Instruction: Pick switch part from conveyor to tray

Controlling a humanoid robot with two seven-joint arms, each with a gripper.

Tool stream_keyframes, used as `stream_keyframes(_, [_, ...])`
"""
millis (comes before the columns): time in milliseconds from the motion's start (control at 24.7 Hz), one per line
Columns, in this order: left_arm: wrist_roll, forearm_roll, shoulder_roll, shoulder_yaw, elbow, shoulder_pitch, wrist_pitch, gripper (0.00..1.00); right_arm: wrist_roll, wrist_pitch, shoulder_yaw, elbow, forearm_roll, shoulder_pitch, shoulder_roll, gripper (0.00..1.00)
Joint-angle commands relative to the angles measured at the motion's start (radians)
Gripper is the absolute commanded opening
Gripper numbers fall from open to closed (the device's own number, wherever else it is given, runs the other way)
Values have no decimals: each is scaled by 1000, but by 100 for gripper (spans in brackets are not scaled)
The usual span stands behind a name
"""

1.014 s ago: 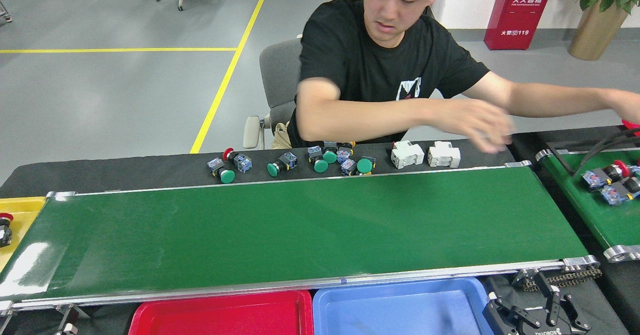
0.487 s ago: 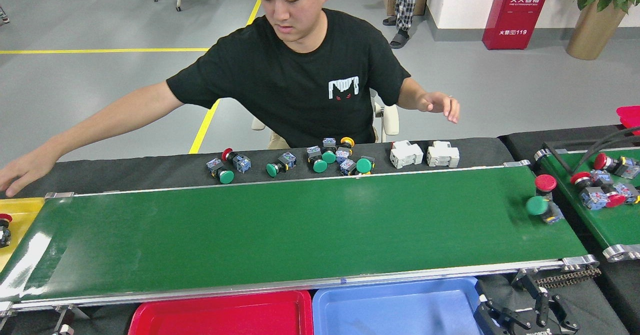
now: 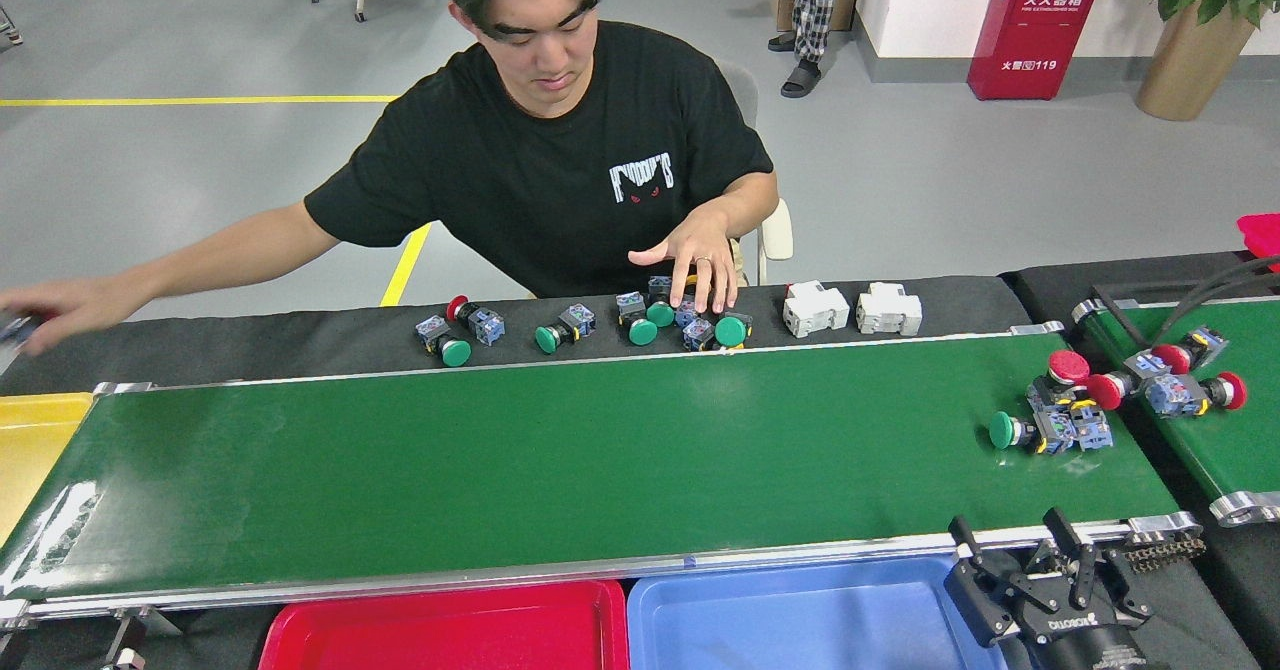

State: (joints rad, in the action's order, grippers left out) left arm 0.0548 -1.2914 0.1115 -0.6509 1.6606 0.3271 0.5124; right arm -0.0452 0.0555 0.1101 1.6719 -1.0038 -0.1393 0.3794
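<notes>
The conveyor [image 3: 560, 460] is the wide green belt crossing the head view. Near its right end lies a small cluster of switch parts: a green-capped one [image 3: 1005, 431], a red-capped one [image 3: 1066, 368] and blue-bodied ones [image 3: 1075, 428]. My right gripper [image 3: 1010, 540] rises at the bottom right, just at the belt's near rail, in front of and slightly left of that cluster. Its fingers are spread open with nothing between them. A blue tray [image 3: 800, 620] and a red tray [image 3: 450, 635] sit below the near rail. My left gripper just shows at the bottom-left corner.
A person sits behind the belt, one hand [image 3: 700, 260] over loose switch parts [image 3: 640, 320] on the black cloth, the other [image 3: 40, 300] stretched far left. Two white breakers [image 3: 850, 310] lie there too. A yellow tray [image 3: 25, 440] is at left, and a narrower green belt [image 3: 1220, 450] carrying parts at right.
The switch parts have travelled left along the belt and more have tumbled on. My right gripper has risen to the near rail. The person's hand came down over the loose parts; the yellow tray's red-capped part is gone.
</notes>
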Motion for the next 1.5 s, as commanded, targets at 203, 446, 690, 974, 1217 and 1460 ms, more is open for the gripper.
stream_keyframes(203, [-9,6,10,-4,8,-5,1,100,51,26,0,-89,-53,90,3,100])
stream_keyframes(446, [-9,6,10,-3,8,-19,0,100,137,66,14,-218,-49,224,-45,99])
stream_keyframes(690, [-9,4,10,5,7,-19,0,100,140,66,76,-299,-50,303,-66,99])
stream_keyframes(974, [-7,0,11,13,5,-45,1,100,140,66,79,-379,-52,365,-88,100])
stream_keyframes(1217, [-7,-5,13,22,-13,-69,3,100,134,64,79,-449,-52,408,-119,99])
stream_keyframes(1460, [-7,-5,16,46,-28,-88,3,100,131,-2,100,-442,-58,411,-103,5])
